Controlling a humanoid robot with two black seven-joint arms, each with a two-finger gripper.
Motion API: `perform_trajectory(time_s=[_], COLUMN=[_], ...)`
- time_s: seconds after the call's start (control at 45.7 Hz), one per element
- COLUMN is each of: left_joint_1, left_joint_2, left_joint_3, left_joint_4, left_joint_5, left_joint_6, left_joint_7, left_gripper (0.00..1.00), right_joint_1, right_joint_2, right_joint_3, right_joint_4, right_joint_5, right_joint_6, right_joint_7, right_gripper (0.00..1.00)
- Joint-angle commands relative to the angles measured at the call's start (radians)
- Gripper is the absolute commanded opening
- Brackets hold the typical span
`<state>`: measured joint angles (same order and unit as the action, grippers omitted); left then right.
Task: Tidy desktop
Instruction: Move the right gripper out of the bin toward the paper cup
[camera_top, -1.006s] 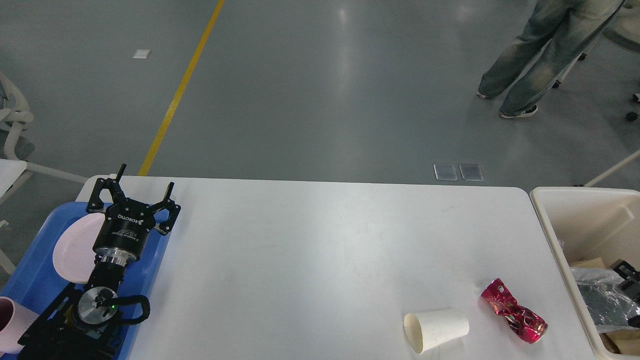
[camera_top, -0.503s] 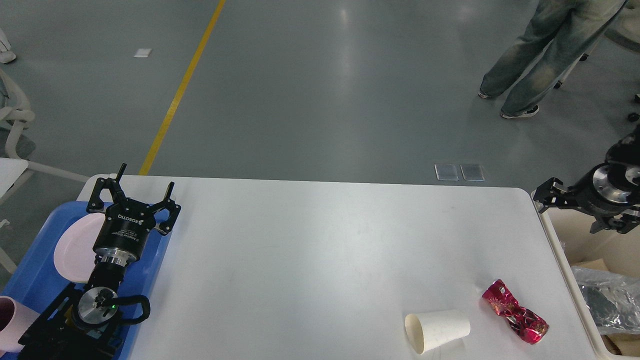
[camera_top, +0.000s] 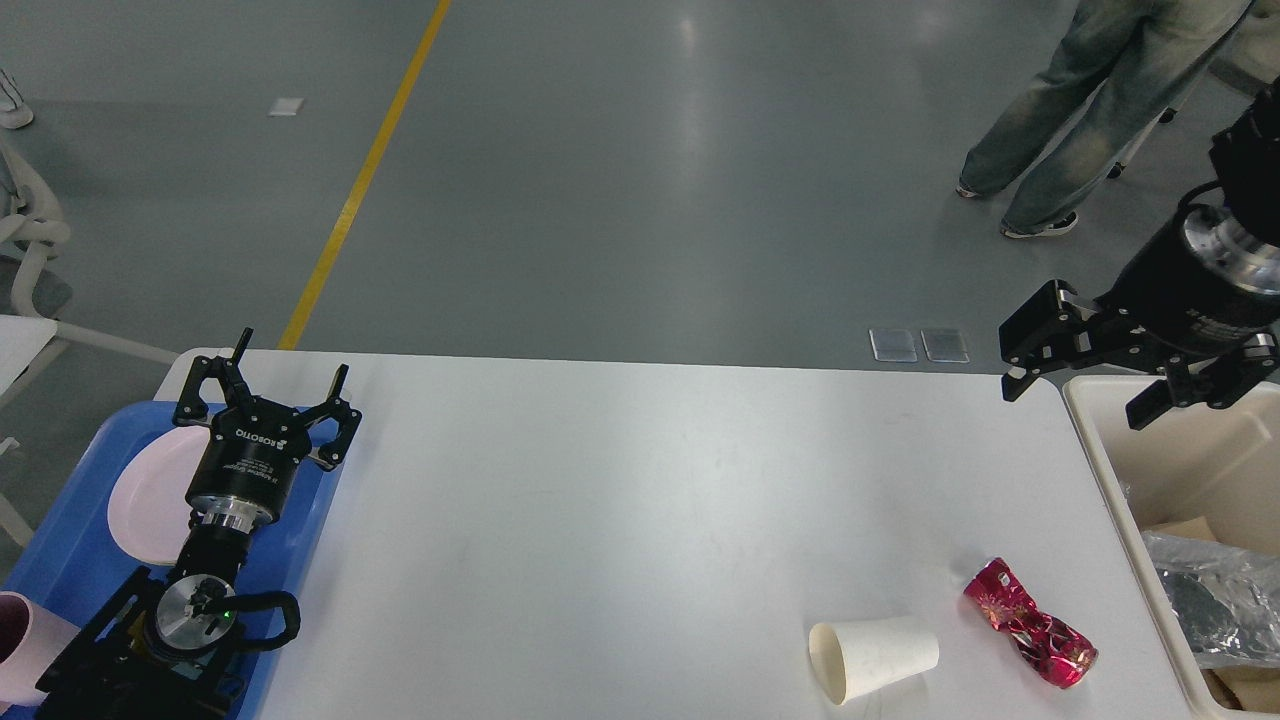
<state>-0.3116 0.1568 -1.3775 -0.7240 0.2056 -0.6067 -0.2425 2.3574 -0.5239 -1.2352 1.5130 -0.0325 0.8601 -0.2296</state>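
White paper cup (camera_top: 875, 657) lies on its side at the near right of the desktop (camera_top: 620, 500), its open mouth turned left and toward the near edge. Just right of it, apart from it, lies a crushed red foil wrapper (camera_top: 1030, 622) with a shiny printed surface. Both rest on the large smooth white rectangular tabletop with rounded corners, which fills the middle of the view from left to right.

At the near left, a blue plastic tray (camera_top: 60, 560) sits over the left end of the tabletop. A pale pink round plate (camera_top: 145, 495) lies in it, and a pale pink cup (camera_top: 20, 645) shows at the near left corner. The left gripper (camera_top: 285, 395) hangs over the tray's right side, its two black fingers spread apart and holding nothing.

At the right edge, a cream-beige rectangular bin (camera_top: 1100, 440) stands against the right end of the tabletop, with crumpled clear plastic (camera_top: 1215, 590) and brown cardboard scraps (camera_top: 1240, 685) inside it. Above the bin's far left corner hovers the right gripper (camera_top: 1080, 385), its fingers pointing down and held apart, empty.

Farther off lies a grey floor (camera_top: 650, 150) with a yellow line (camera_top: 360, 180) running away on the left, and a person's legs in faded blue jeans (camera_top: 1090, 100) at the far right.
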Motion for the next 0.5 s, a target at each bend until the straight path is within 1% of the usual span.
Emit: perform_trajectory(time_s=[0.0,0.066,0.131,0.35,0.415,0.481], left_joint_1=[0.000,-0.001,-0.001,-0.001,-0.001,-0.001], left_joint_2=[0.000,0.001,0.001,0.001,0.001,0.000], left_joint_3=[0.000,0.000,0.000,0.000,0.000,0.000], left_joint_4=[0.000,0.000,0.000,0.000,0.000,-0.002], left_joint_5=[0.000,0.000,0.000,0.000,0.000,0.000], left_joint_6=[0.001,0.001,0.001,-0.001,-0.001,0.001], left_joint_7=[-0.001,0.000,0.000,0.000,0.000,0.000], left_gripper=[0.96,0.96,0.96,0.96,0.96,0.96], right_joint_1=[0.144,0.180,0.180,0.152,0.106,0.059], right_joint_2=[0.011,0.040,0.067,0.077,0.073,0.071], right_joint_3=[-0.023,-0.027,-0.032,-0.024,-0.026,-0.040], right_joint_4=[0.153,0.184,0.184,0.184,0.182,0.182], right_joint_5=[0.002,0.003,0.011,0.022,0.071,0.170], right_joint_6=[-0.015,-0.019,-0.026,-0.058,-0.105,-0.196], right_joint_7=[-0.001,-0.001,-0.001,0.006,0.007,0.007], right_gripper=[0.98,0.98,0.98,0.98,0.97,0.98])
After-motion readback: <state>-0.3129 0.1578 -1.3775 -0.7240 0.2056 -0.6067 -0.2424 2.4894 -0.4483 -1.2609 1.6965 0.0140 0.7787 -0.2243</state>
